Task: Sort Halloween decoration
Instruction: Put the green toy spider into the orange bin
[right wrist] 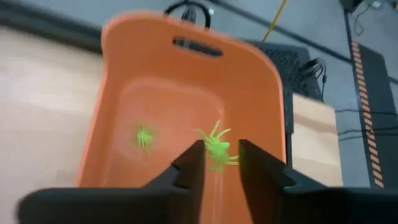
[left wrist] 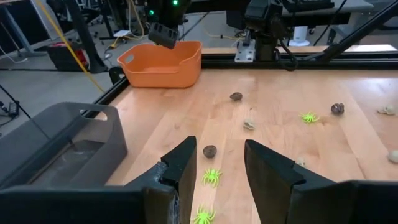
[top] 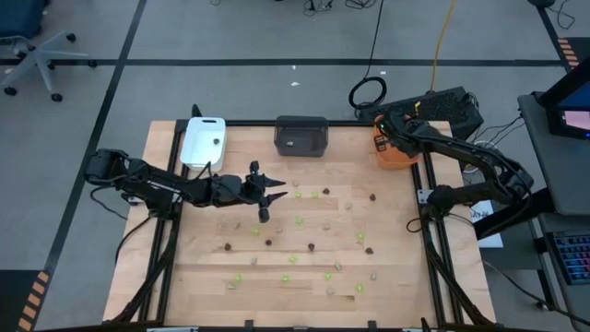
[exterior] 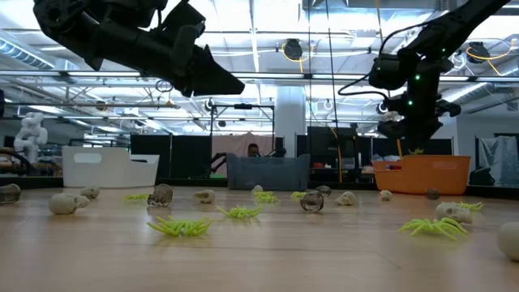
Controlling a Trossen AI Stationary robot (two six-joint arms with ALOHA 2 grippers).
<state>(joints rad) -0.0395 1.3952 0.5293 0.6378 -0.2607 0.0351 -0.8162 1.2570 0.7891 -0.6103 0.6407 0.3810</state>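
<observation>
The right pincer [right wrist: 219, 163] hangs directly over the orange tray [right wrist: 124, 81] at the table's far right corner, placed so that what it lets go falls inside the walls. A lime green spider [right wrist: 217, 149] sits between its fingertips; whether the fingers are gripping it or have just let it drop cannot be told. Another green spider [right wrist: 144, 135] already lies on the tray floor, which suggests orange is the bin for green pieces.

The left pincer [left wrist: 217, 177] hovers above the middle of the table, toward the far edge, its fingers parted and empty, pointing nearly level across the table: a dark brown piece [left wrist: 210, 151] and a green spider [left wrist: 212, 177] lie in line with the gap, likely the next pick.

The rest of the Halloween decoration [top: 297, 221] is scattered across the table's centre and near half. The white tray [top: 203, 140] and dark grey tray [top: 301, 135] line the far edge, presumably for the other two colours.
</observation>
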